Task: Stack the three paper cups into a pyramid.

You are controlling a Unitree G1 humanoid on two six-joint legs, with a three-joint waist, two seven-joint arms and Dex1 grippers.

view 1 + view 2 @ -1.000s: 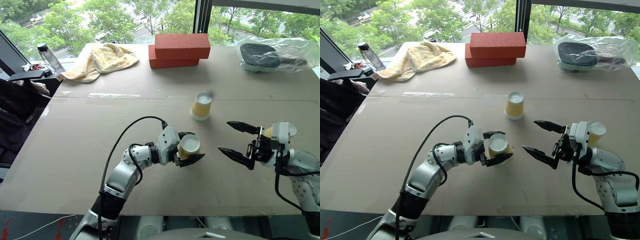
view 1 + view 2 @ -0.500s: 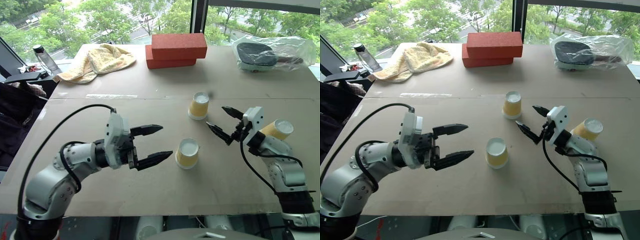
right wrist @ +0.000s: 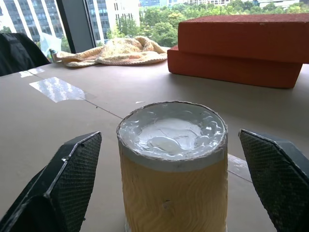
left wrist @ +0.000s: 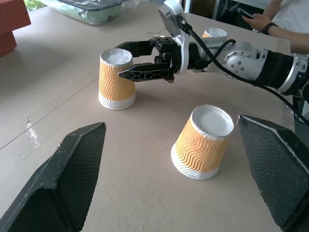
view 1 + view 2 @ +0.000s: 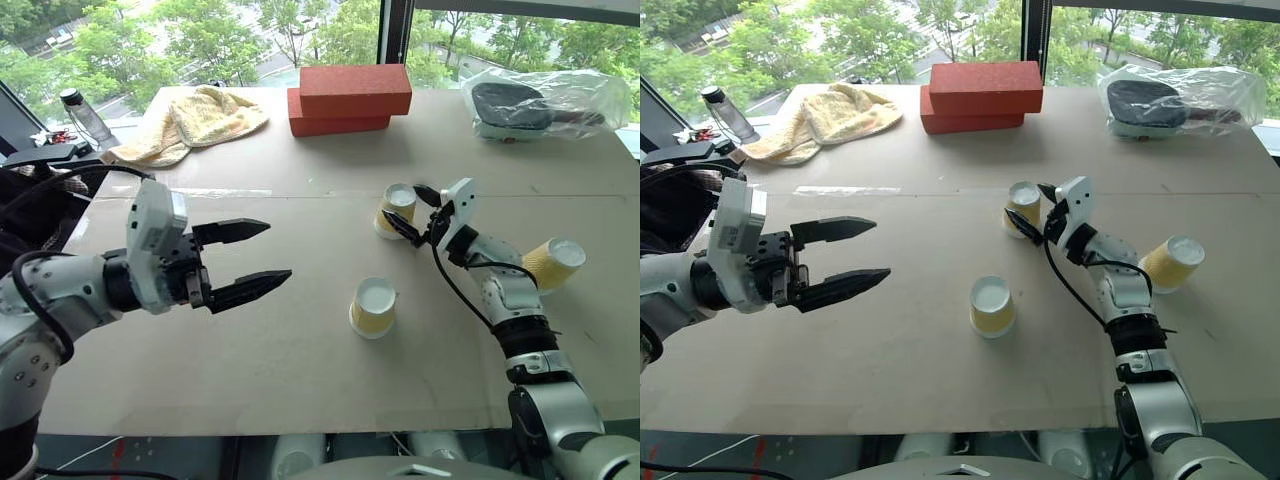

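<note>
Right fingers (image 5: 408, 209) now wide around the far cup (image 5: 397, 211), left fingers (image 5: 258, 260) wide, withdrawn.

Upper-floor office/lab test room: big glass window (image 5: 200, 40) over trees, plain beige cardboard-topped table (image 5: 300, 370), stacked red bricks (image 5: 350, 98).

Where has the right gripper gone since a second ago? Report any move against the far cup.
Yes. The right gripper has moved forward and leftward to the far cup, its open fingers now either side of it.
</note>
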